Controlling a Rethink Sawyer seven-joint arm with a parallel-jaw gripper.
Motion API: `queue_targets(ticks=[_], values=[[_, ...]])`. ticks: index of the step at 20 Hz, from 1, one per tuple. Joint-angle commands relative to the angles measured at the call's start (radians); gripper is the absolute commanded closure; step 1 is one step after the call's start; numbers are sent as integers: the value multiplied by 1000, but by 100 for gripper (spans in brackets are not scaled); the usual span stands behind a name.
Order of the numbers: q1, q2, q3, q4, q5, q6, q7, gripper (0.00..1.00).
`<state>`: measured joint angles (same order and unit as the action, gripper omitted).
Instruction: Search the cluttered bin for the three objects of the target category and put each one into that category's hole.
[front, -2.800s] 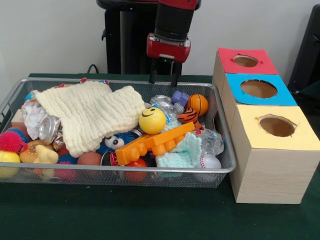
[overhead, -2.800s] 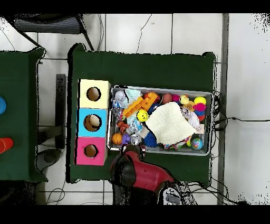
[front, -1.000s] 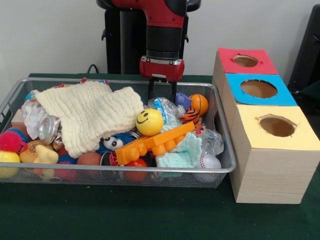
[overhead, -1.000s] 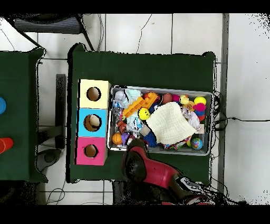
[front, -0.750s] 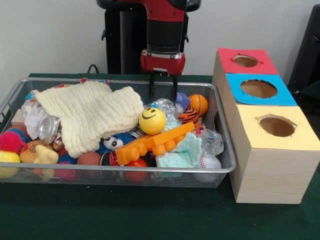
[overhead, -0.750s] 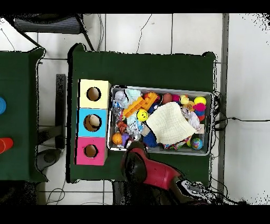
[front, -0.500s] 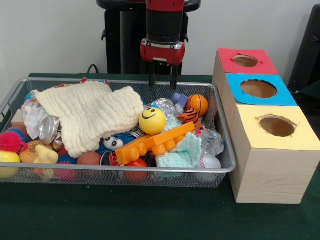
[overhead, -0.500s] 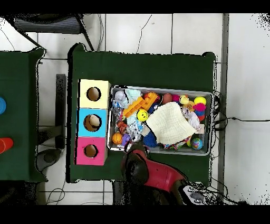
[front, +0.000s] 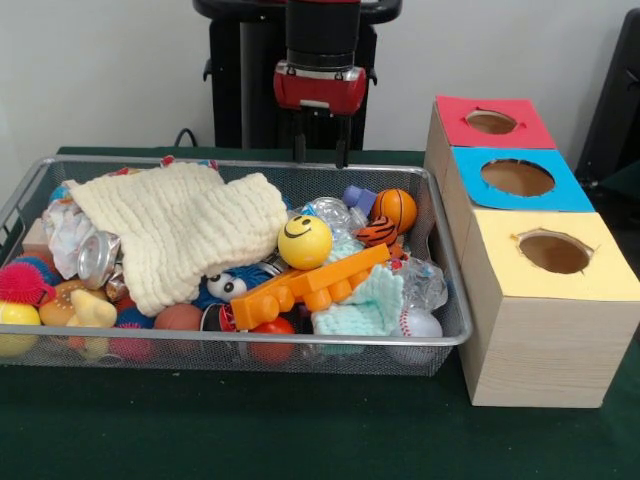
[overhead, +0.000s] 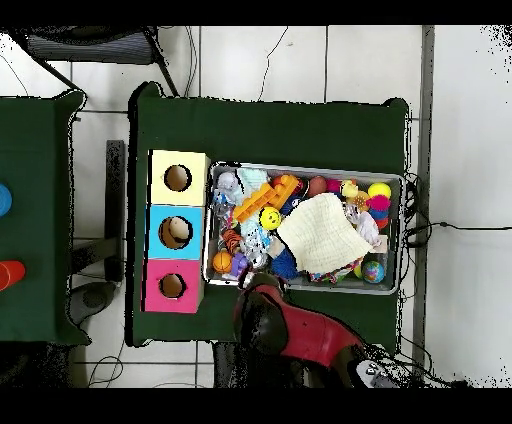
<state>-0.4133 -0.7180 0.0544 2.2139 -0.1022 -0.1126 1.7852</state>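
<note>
The wire-mesh bin (front: 250, 341) is full of toys. One see-through wrinkly plastic piece (front: 330, 213) lies at the far middle, behind the yellow smiley ball (front: 305, 241). Another plastic piece (front: 425, 282) lies by the bin's right wall. I cannot make out a third. My gripper (front: 320, 152) hangs open and empty above the bin's far rim, up and behind the first plastic piece. The blue-topped hole (front: 518, 177) is in the middle box to the right; it also shows in the overhead view (overhead: 177, 232). In the overhead view the arm (overhead: 268, 318) covers the gripper.
A cream knitted cloth (front: 180, 230) covers the bin's left middle, with a silver can (front: 96, 259) and white patterned cloth (front: 60, 228) beside it. An orange brick (front: 310, 285), a basketball (front: 398, 208) and a baseball (front: 420, 323) lie nearby. Red-topped (front: 491, 122) and yellow-topped (front: 553, 253) holes flank the blue one.
My gripper has risen out of the bin and drawn back over the far rim, empty. The smiley ball and the plastic piece behind it have shifted slightly.
</note>
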Motion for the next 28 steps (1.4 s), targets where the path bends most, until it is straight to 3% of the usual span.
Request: queue_targets(ticks=[1,5,11,19,23,28], values=[[-104,93,178,-1,-80,-246,259,0],[-128,113,205,5,-87,-298,284,0],[-182,167,259,37,-69,-294,300,0],[-214,314,278,-2,-89,-358,280,0],[-174,323,241,-29,-48,-351,256,0],[-193,331,261,-29,-54,-389,268,0]])
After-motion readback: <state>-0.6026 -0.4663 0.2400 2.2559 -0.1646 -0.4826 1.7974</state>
